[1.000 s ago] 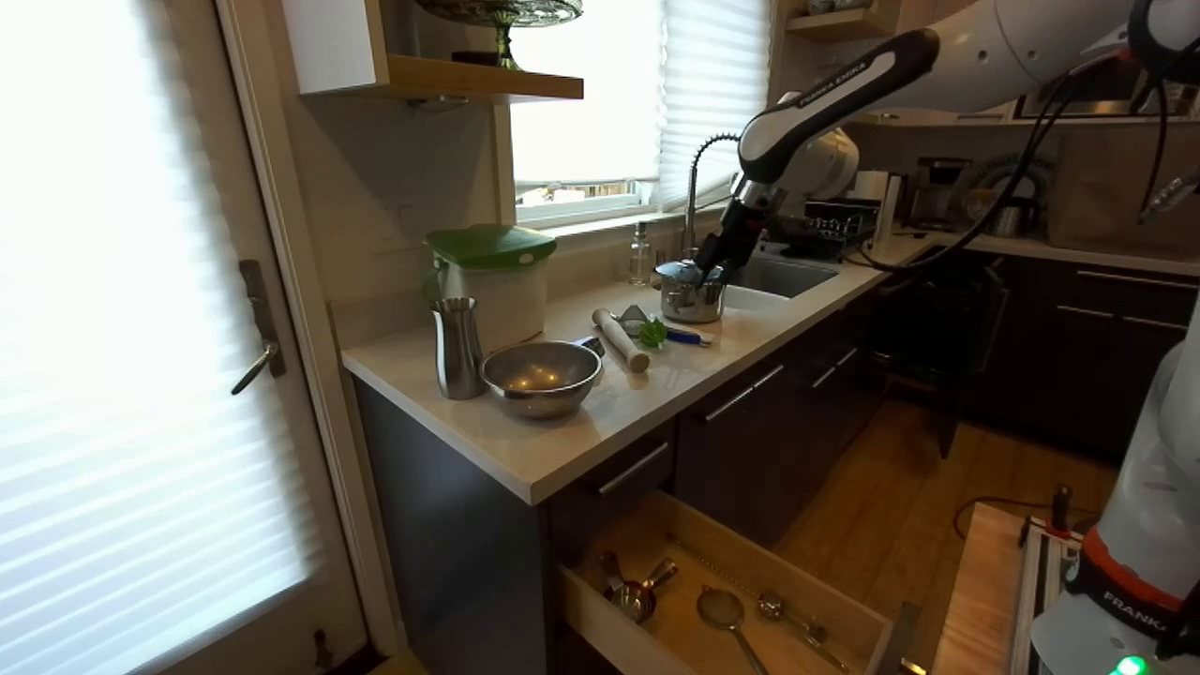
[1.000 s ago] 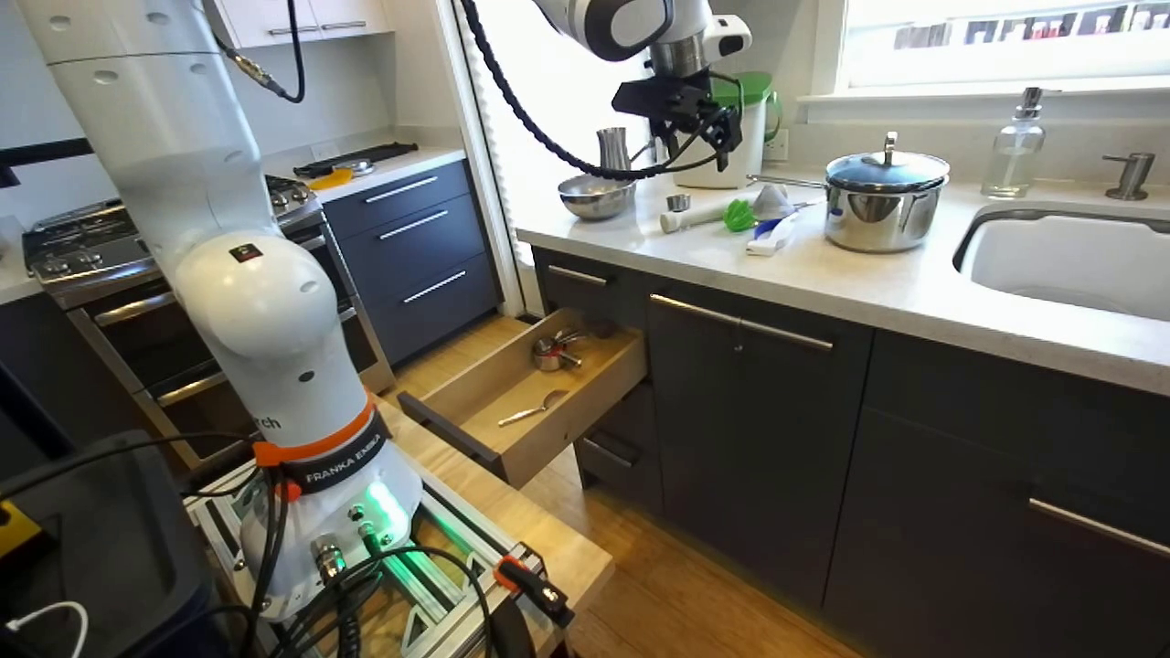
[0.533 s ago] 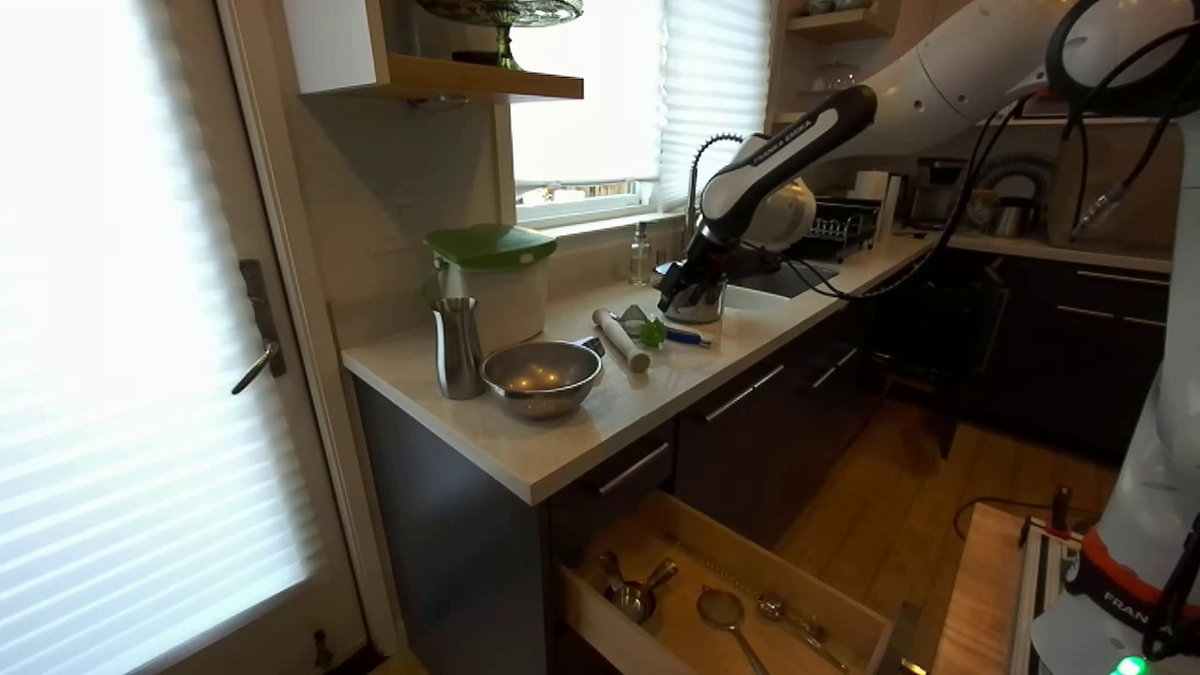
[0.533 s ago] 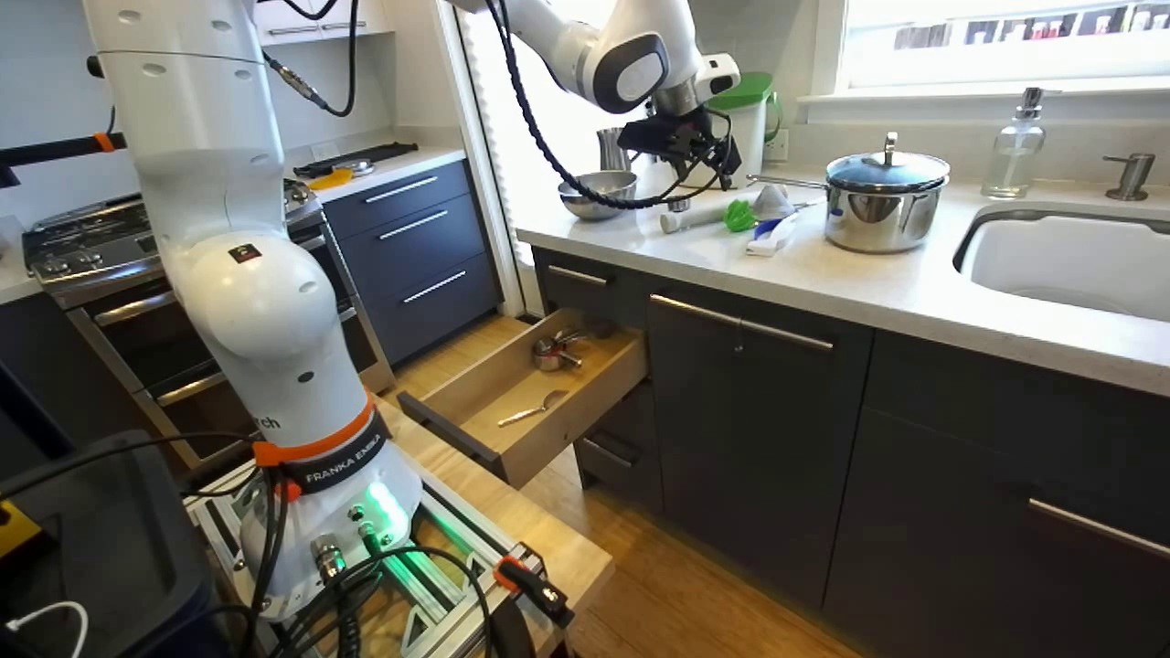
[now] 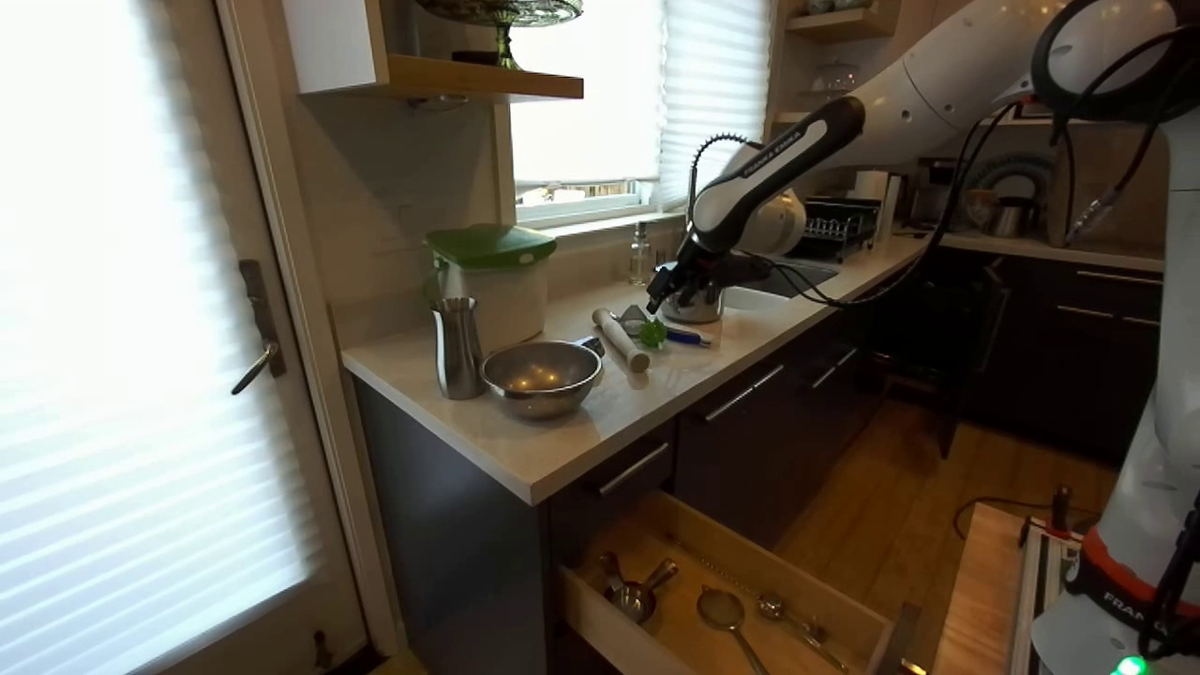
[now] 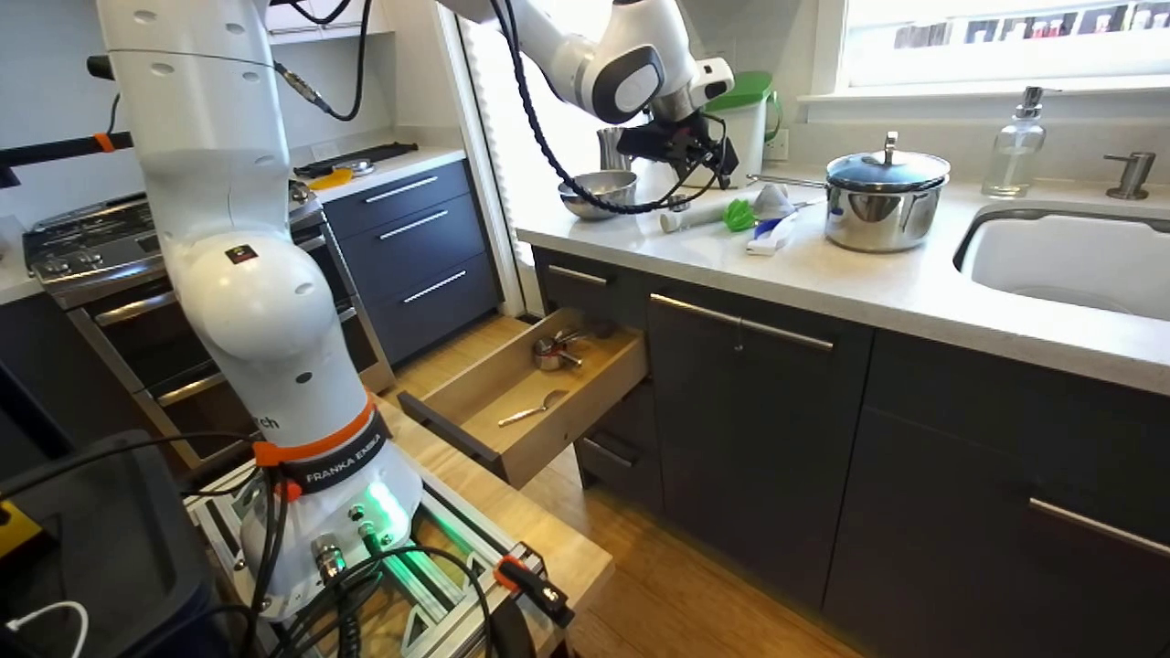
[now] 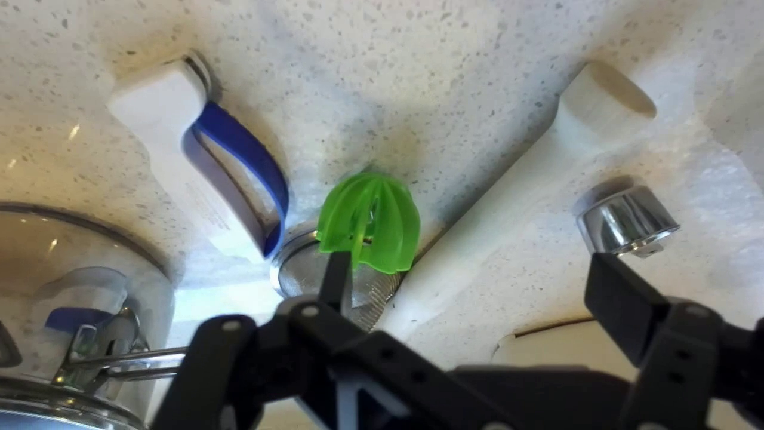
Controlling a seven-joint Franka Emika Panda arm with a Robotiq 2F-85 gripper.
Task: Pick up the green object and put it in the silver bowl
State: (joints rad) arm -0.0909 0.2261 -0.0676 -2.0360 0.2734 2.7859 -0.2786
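Got the gripper point(image 7: 471, 275) spread wide over the kitchen counter point(image 7: 418, 77), with one black fingertip point(image 7: 624, 301) at lower right of the wrist view and its twin just below the middle, overlapping the bottom edge of the green object point(image 7: 391, 221). Can't tell whether actually touching it or just hanging above. Pretty easy to spot that ribbed, dome-shaped green object near the center of the wrist view. Overlaps a mesh strainer point(image 7: 304, 272) too, can't say whether resting on it. Definitely outside the silver bowl point(image 5: 539, 405), with a pale rod point(image 5: 620, 339) between the two in both exterior views. Also seeing a white-and-blue tool point(image 7: 179, 167) at upper left of the wrist view, that rod slanting from upper right down to bottom middle, and a small metal cup point(image 7: 630, 221) farther right. Plus a lidded pot point(image 6: 882, 219), cut off at lower left in the wrist view, whole at upper right in an exterior view. As for the silver bowl, look just left of center in an exterior view: upright, with a tall metal pitcher point(image 5: 457, 352) just left of it and a white bin point(image 5: 502, 300) with a green lid point(image 5: 487, 246) farther back. Don't miss the open drawer point(image 6: 585, 411) around the middle of an exterior view, with a few metal utensils point(image 6: 551, 356) inside.
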